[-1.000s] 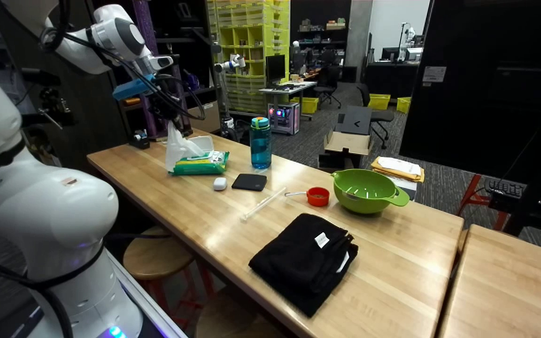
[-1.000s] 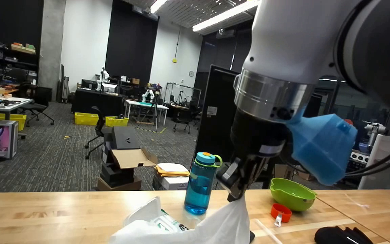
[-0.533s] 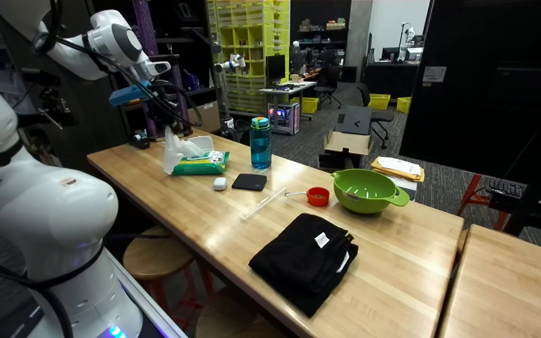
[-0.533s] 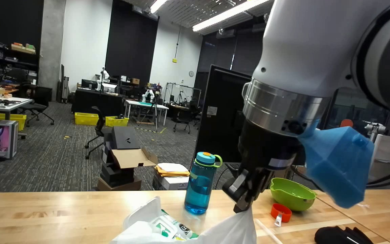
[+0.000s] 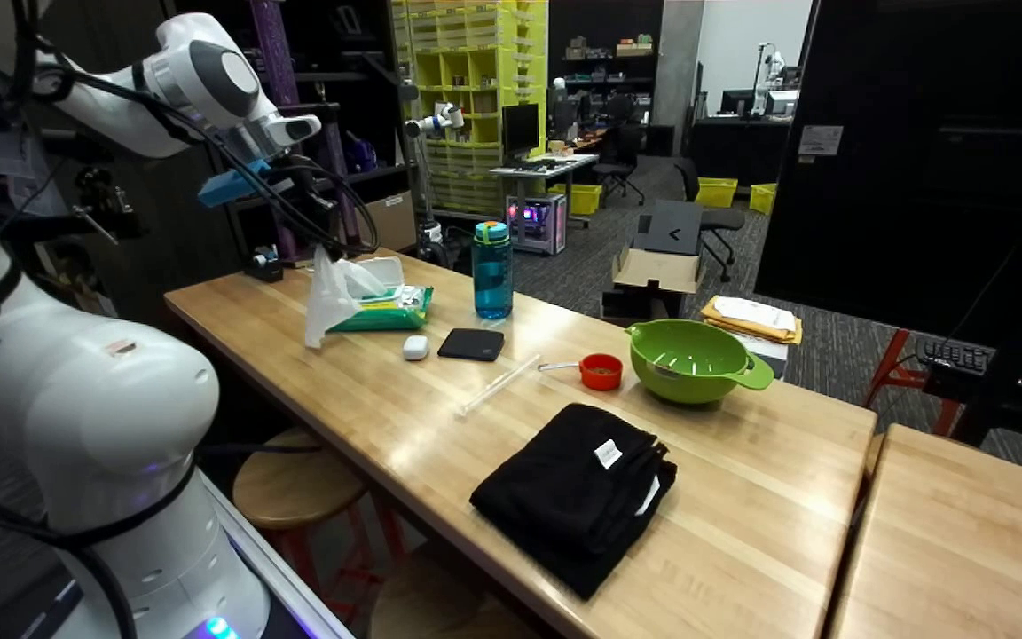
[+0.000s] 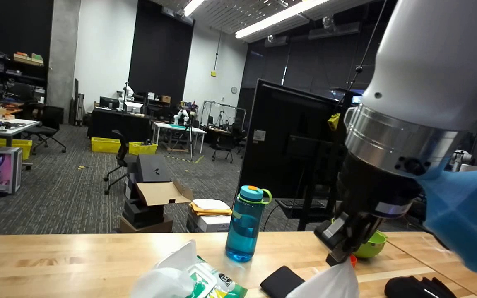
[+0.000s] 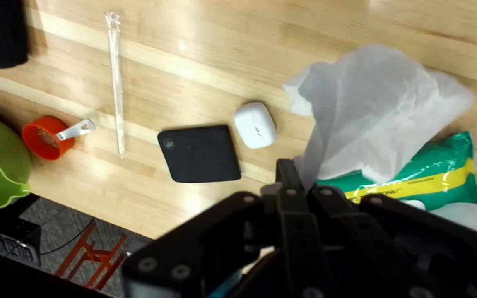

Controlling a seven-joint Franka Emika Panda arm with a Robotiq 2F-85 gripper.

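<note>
My gripper [image 7: 298, 176] is shut on a thin white wipe [image 7: 371, 111], pinched at one end, the rest hanging loose and rumpled. In the wrist view the wipe covers part of a green and yellow wipes pack [image 7: 425, 169]. That pack [image 5: 387, 312] lies on the table with its white lid [image 5: 383, 270] raised. In an exterior view the dark fingertips [image 6: 334, 259] grip the top of the wipe [image 6: 329, 283] above the table; its lower part runs out of frame. Whether the wipe hangs entirely free of the pack, I cannot tell.
Near the pack are a white earbuds case [image 7: 255, 125], a black wallet [image 7: 201, 154] and a tall blue bottle [image 5: 492, 275]. Farther along lie a clear wrapped tube [image 5: 499, 386], a red measuring cup [image 5: 600, 373], a green bowl [image 5: 688, 359] and folded black cloth [image 5: 573, 497].
The gripper has drawn the wipe away from the pack, moving rightward in an exterior view. The sheet, stretched towards the pack before, now hangs looser, and more of the pack and wallet shows.
</note>
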